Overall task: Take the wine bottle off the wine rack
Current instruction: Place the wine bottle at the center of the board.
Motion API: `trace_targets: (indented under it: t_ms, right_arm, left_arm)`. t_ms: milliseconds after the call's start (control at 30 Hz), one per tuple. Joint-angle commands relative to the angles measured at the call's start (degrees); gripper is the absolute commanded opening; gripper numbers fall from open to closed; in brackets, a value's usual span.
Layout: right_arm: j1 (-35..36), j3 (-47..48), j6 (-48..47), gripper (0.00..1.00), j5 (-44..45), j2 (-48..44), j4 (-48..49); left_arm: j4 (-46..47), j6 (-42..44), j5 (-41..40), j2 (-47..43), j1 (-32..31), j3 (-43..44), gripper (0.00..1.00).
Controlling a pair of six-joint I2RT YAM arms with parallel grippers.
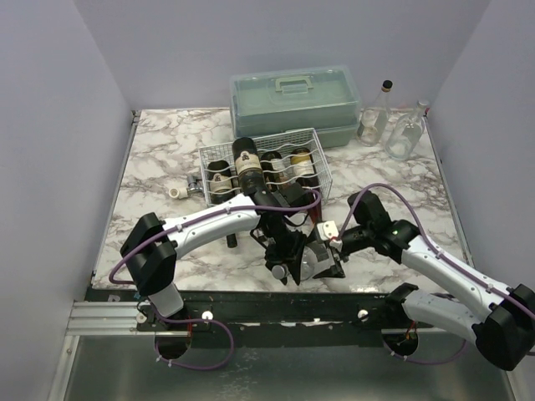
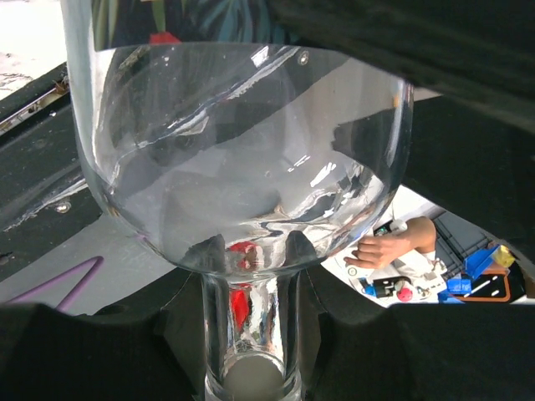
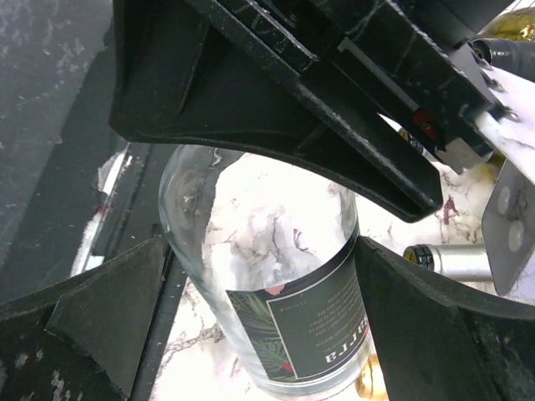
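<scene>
Left fingers [image 2: 100, 351] clamp the neck of the clear wine bottle [image 2: 251, 167]; right fingers [image 3: 109, 317] stand wide astride its body.

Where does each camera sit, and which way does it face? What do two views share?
Top external: above and behind, looking down on the table and wine rack; left arm and right arm show.
Left wrist: on the left arm, looking along the wine bottle from its neck, which the left gripper clamps.
Right wrist: on the right arm, facing the bottle's label; the right gripper straddles it.
Shared: both wrist views show that bottle.
</scene>
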Motion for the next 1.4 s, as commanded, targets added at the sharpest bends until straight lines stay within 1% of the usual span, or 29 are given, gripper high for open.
trace_targets:
  t_ms: [0,100,233,500,700,900,1367]
  right_arm:
    - [1.6,-1.4,0.7,0.99,3.9,0.5,2.4]
    - [1.8,-1.8,0.4,0.97,4.1,0.5,2.2]
    - [1.7,-2.0,0.3,0.96,4.5,0.5,2.3]
    - [1.8,-2.3,0.6,0.94,4.5,1.0,2.4]
    - [1.8,-2.2,1.0,0.94,4.7,1.5,2.4]
    - [1.8,-2.0,2.1,0.94,5.0,1.8,2.5]
    - [1.6,-1.0,8.5,0.99,8.5,2.2,4.1]
  left_arm:
    - [4.4,0.5,6.2,-1.1,0.6,4.5,0.16]
    - [4.7,0.2,6.4,-1.1,0.9,4.6,0.22]
    - [5.8,-0.7,6.8,-1.4,1.2,4.7,0.33]
    - [7.7,-2.4,8.2,-1.7,1.4,3.9,0.45]
    - [8.3,-3.1,8.4,-2.7,1.6,2.7,0.49]
    - [8.7,-3.7,7.8,-3.9,1.9,1.9,0.56]
    - [11.9,-4.9,8.2,-5.6,2.8,-0.1,0.64]
